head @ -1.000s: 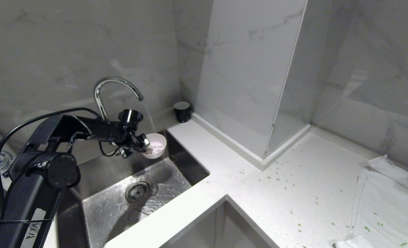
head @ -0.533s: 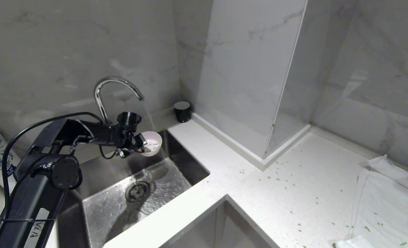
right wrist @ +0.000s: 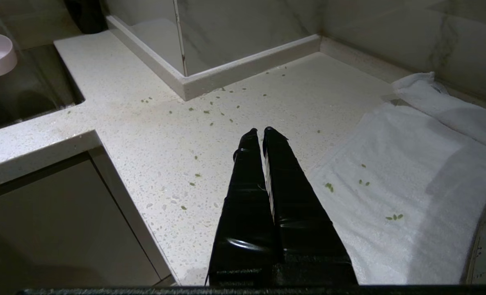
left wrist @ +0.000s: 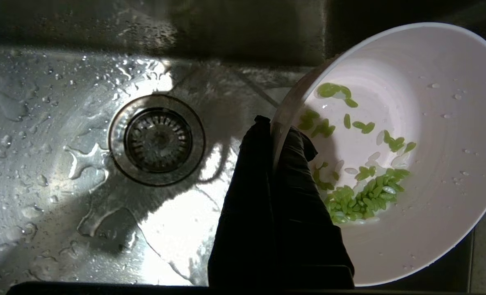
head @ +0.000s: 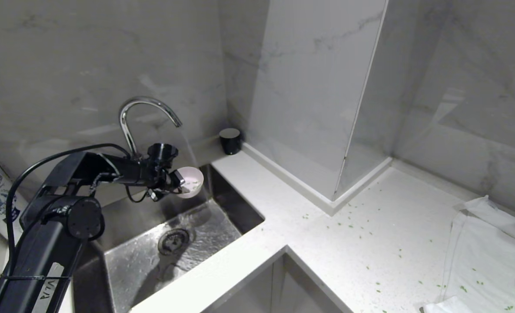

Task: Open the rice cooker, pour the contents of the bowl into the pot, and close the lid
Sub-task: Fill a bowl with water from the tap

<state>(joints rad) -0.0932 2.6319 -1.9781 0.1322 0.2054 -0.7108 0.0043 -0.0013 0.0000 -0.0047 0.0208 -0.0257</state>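
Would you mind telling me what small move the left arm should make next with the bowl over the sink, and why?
Probably ease the bowl slightly toward the running water, to keep it under the faucet. The left gripper pinches its rim above the wet sink, and the green bits have slid toward the low side, so more tilt could spill them. No cooker is in view.
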